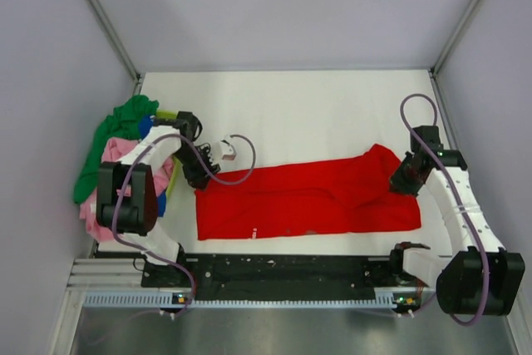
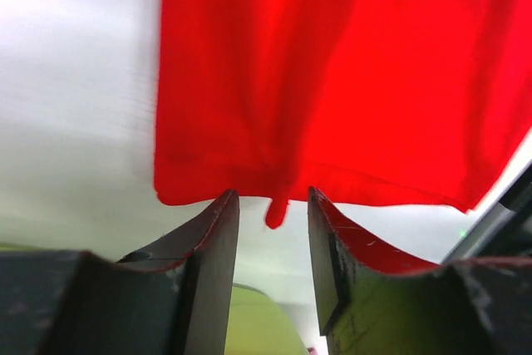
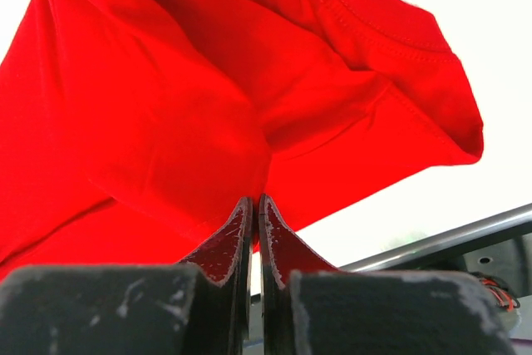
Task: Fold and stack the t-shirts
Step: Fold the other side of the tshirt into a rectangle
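Note:
The red t-shirt (image 1: 307,197) lies stretched across the front of the white table (image 1: 291,106). My left gripper (image 1: 202,177) is open at the shirt's left edge. In the left wrist view (image 2: 270,197) the shirt's hem (image 2: 332,81) lies just past the fingertips, and a small tab of cloth hangs between them. My right gripper (image 1: 405,179) is shut on the shirt's right end, where the cloth rises in a peak. In the right wrist view (image 3: 256,204) the jaws pinch a fold of the red shirt (image 3: 208,106) below the collar. The teddy-bear print is hidden.
A heap of tees sits at the table's left edge: green (image 1: 120,126), pink (image 1: 108,160) and a bit of blue (image 1: 145,129). The lime-green basket (image 1: 166,114) shows partly beneath them and in the left wrist view (image 2: 249,322). A black rail (image 1: 283,268) runs along the near edge.

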Robot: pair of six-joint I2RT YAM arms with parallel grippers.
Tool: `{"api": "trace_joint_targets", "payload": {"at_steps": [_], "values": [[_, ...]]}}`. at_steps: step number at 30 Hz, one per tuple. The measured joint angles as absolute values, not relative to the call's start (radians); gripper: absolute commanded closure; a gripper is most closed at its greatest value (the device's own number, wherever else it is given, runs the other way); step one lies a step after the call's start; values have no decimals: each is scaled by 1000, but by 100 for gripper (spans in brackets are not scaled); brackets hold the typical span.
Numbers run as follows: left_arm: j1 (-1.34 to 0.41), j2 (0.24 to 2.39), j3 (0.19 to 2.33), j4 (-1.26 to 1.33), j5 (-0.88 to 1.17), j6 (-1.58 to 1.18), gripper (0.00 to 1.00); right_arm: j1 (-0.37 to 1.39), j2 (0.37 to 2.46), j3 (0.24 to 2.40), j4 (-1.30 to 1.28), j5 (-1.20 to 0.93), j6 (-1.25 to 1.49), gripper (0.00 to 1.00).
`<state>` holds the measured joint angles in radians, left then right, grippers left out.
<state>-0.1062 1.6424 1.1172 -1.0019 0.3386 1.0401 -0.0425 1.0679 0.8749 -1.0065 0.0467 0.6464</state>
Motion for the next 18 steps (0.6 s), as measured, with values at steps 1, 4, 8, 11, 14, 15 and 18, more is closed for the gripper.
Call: {"api": "trace_joint_targets", "payload": {"at_steps": [1, 4, 8, 11, 14, 15, 18], "values": [[-106, 1642, 1121, -1018, 348, 1052, 54, -43, 1078, 875, -1002, 46, 646, 100], [-114, 1638, 1174, -1103, 401, 1081, 55, -43, 1124, 875, -968, 44, 646, 100], [-216, 1609, 1295, -1116, 450, 1057, 64, -44, 1212, 890, -923, 52, 635, 100], [-416, 1602, 1374, -1062, 491, 1002, 68, -56, 1296, 908, -880, 50, 624, 100], [-636, 1656, 1456, -992, 541, 939, 71, -82, 1374, 919, -833, 40, 617, 100], [-695, 1684, 1482, -968, 555, 921, 71, -92, 1396, 919, -816, 35, 614, 100], [-850, 1785, 1546, -872, 587, 876, 71, -119, 1441, 919, -780, 11, 607, 100]]}}
